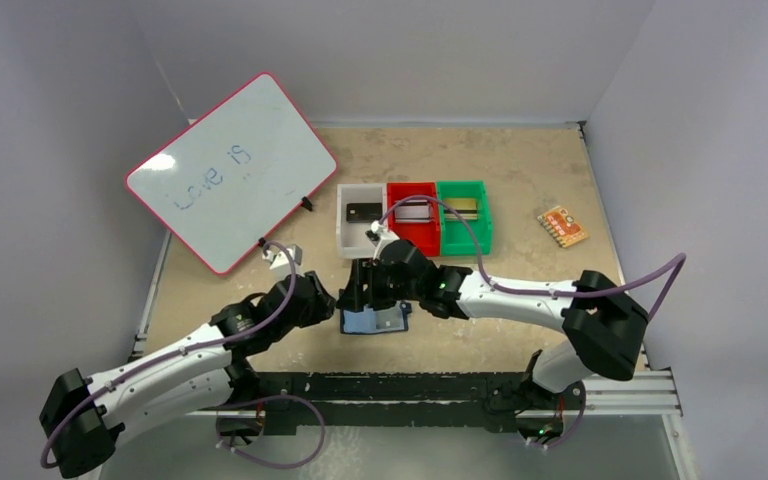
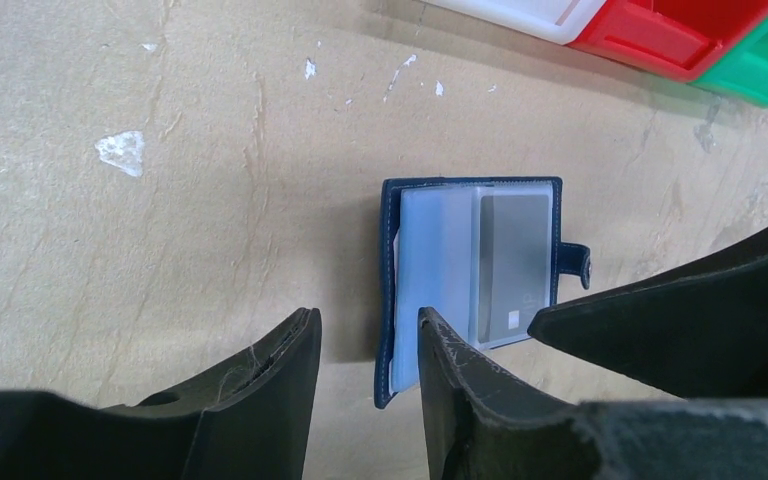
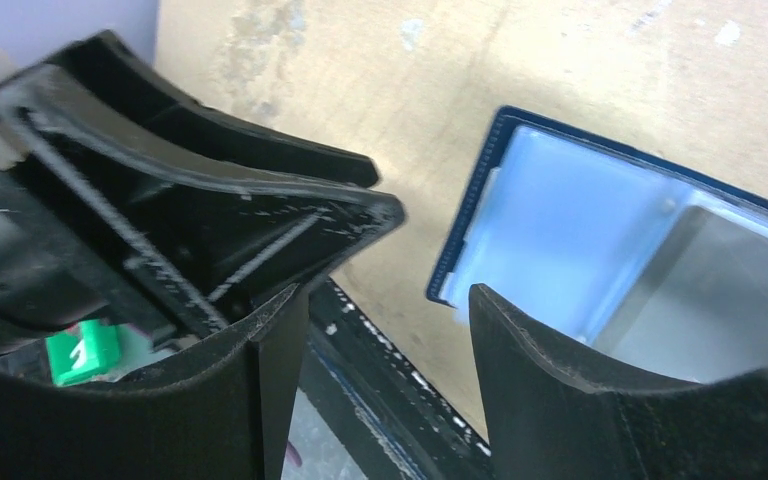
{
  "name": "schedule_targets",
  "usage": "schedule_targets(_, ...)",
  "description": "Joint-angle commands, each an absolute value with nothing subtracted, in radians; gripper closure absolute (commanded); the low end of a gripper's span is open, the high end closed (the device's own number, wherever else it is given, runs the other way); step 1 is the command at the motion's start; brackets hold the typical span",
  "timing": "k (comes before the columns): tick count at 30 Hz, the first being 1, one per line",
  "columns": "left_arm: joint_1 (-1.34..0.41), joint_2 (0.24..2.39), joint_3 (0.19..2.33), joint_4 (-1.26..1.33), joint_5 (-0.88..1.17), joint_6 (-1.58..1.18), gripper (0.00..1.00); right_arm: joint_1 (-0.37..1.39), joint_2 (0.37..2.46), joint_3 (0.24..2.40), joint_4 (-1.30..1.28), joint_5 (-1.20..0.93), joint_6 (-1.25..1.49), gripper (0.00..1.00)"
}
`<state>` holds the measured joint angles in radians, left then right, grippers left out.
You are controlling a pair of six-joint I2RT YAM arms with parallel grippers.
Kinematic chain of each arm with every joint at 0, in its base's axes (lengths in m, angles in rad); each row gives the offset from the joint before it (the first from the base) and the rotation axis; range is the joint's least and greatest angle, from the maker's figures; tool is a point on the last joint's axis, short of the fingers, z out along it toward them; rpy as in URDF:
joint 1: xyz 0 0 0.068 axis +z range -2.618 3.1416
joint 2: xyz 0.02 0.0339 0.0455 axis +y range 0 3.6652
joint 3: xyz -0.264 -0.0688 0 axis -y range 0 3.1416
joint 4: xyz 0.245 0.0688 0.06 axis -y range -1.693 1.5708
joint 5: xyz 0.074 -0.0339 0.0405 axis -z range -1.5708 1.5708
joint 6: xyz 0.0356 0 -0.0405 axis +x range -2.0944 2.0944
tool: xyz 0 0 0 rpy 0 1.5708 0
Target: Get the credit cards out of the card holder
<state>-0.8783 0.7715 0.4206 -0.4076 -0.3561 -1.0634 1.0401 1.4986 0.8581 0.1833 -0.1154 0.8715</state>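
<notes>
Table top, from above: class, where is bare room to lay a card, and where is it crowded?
Free: the strip between the bins and the back wall, and the patch between the green bin and the orange piece. Crowded: around the card holder, where the left gripper and right gripper meet.

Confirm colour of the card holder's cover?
Card holder cover is navy blue; left wrist view shows it best.

Left arm (image 1: 175, 365): extends from its base at lower left, forward and inward toward the centre, wrist tipped down.
Left pincer (image 2: 365, 322): jaws parted, nothing between them.
Right arm (image 1: 520, 290): extends from its base at lower right, leftward across the middle, wrist angled down.
Right pincer (image 3: 382, 298): jaws parted wide, nothing gripped.
Spacing: pincers close together at centre; contact between them cannot be told.
</notes>
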Motion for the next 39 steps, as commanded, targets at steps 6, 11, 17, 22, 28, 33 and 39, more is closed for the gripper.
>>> schedule_targets(6, -0.883, 0.752, 0.416, -0.397, -0.394, -1.094, 0.59, 1.037, 1.342, 0.858, -0.042, 0.081, 0.851, 0.36)
schedule_targets(11, -0.884, 0.781, 0.402, -0.318, -0.344, -1.078, 0.53, 1.038, 1.280, 0.784, -0.057, 0.099, 0.872, 0.38)
schedule_targets(17, -0.884, 0.913, 0.420, -0.219, -0.262, -1.044, 0.50, 1.037, 1.386, 0.815, -0.086, 0.089, 0.884, 0.44)
schedule_targets(22, -0.884, 0.970, 0.427, -0.213, -0.251, -1.029, 0.50, 1.037, 1.482, 0.851, -0.122, 0.120, 0.882, 0.45)
schedule_targets(28, -0.884, 0.973, 0.415, -0.225, -0.253, -1.017, 0.61, 1.037, 1.515, 0.873, -0.199, 0.168, 0.887, 0.44)
schedule_targets(33, -0.883, 0.990, 0.413, -0.218, -0.238, -1.004, 0.67, 1.037, 1.520, 0.864, -0.198, 0.161, 0.889, 0.43)
schedule_targets(39, -0.883, 1.016, 0.417, -0.202, -0.213, -0.988, 0.69, 1.037, 1.552, 0.884, -0.210, 0.181, 0.900, 0.43)
